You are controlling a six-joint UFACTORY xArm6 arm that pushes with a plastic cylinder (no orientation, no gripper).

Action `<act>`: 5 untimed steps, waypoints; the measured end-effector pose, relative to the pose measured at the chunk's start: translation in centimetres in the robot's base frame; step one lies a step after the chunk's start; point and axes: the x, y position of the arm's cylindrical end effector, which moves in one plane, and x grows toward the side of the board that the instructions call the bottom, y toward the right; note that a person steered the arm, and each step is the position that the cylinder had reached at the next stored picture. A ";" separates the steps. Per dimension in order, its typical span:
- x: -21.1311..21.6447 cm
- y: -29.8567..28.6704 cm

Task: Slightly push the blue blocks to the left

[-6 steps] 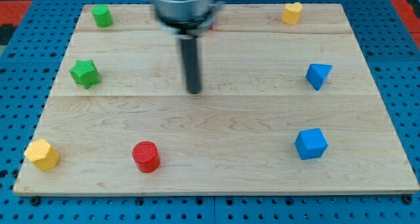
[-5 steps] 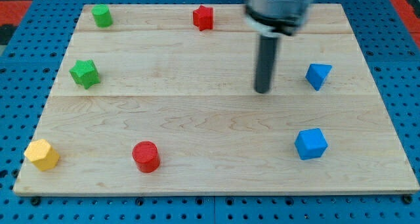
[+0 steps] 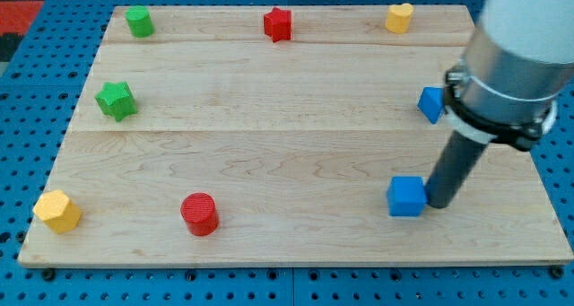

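A blue cube (image 3: 406, 196) sits at the view's lower right. My tip (image 3: 439, 203) touches its right side. A second blue block (image 3: 431, 102), wedge-like, lies above it at the view's right and is partly hidden behind the arm's grey body (image 3: 507, 73).
On the wooden board (image 3: 287, 135) are a red star (image 3: 279, 23) and a yellow block (image 3: 400, 17) at the top, a green block (image 3: 138, 21) at top left, a green star (image 3: 116, 100) at left, a yellow block (image 3: 57, 211) at bottom left and a red cylinder (image 3: 199, 214).
The rod swept from the board's middle to the right and down to the blue cube's right side. The cube has shifted a little to the left.
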 end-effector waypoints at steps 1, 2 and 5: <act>0.4 3.0; -6.4 10.5; -14.0 6.0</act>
